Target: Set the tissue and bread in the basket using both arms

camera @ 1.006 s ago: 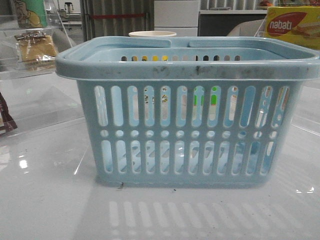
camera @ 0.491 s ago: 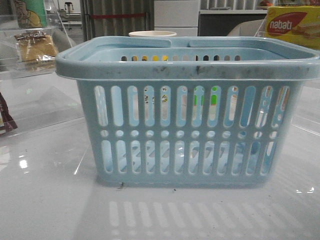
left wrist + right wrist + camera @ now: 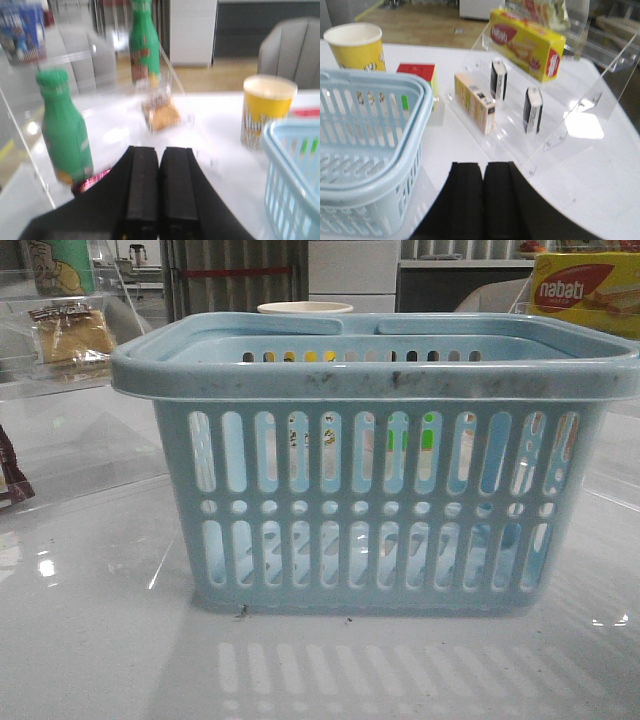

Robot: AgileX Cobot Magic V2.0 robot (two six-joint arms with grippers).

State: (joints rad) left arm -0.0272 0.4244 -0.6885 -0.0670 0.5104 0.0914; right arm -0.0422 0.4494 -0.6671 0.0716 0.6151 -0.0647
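While "nabati" reads on the yellow box [image 3: 588, 292] at one o'clock in the front view, only the wrist views show the grippers. The left gripper [image 3: 159, 192] has its fingers pressed together, empty; the bread [image 3: 161, 114] lies beyond on the bench [image 3: 220, 117]. The right gripper [image 3: 482, 200], likewise closed and empty, faces two black-and-white tissue packs [image 3: 498, 80] on a clear rack. The basket [image 3: 375, 465] stands at centre.

Bread [image 3: 72, 336] left of basket [image 3: 375, 370], seemingly behind.
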